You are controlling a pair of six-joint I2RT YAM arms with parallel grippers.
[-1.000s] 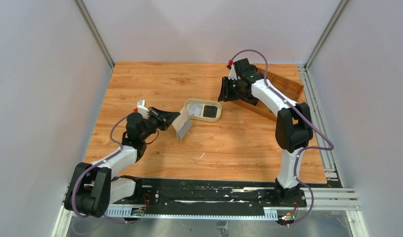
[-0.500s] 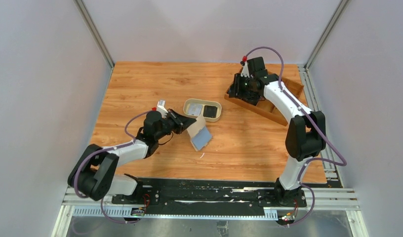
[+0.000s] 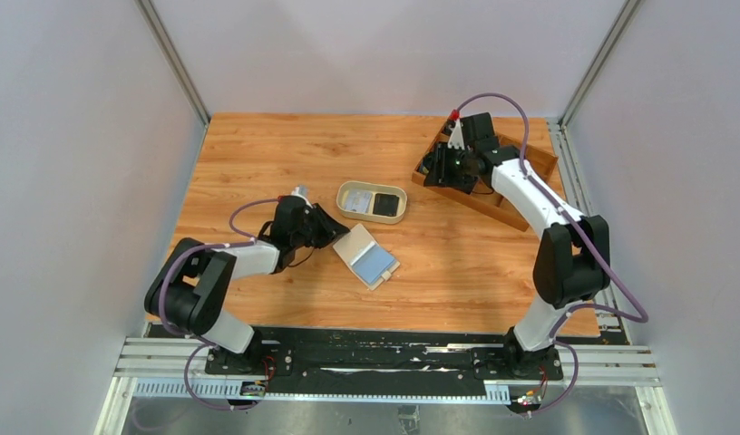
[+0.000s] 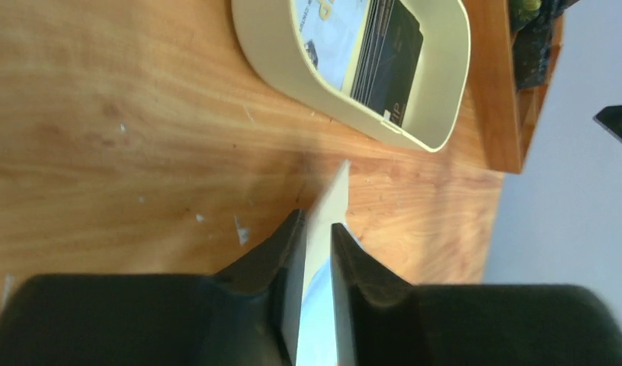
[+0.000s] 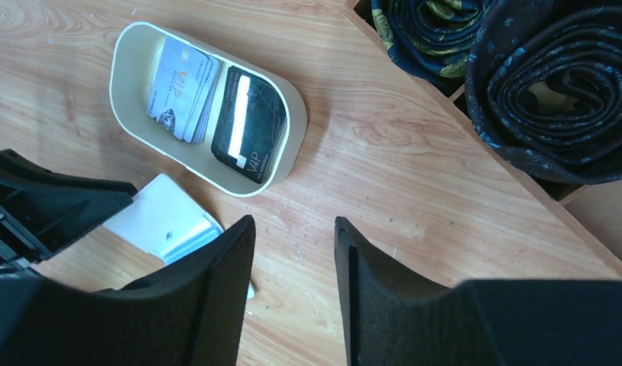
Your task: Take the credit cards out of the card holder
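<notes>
Top external shows the left gripper [image 3: 335, 237] low over the table [image 3: 258, 154], its jaws just opening at the left edge of the card holder [image 3: 365, 255]. It lies open on the wood just in front of the dish [image 3: 374, 219], with a pale blue card [image 3: 377, 264] showing in its near leaf. Further right, the right gripper [image 3: 436, 169] hangs over the left end of the tray [image 3: 539, 161], jaws parted and holding nothing.
</notes>
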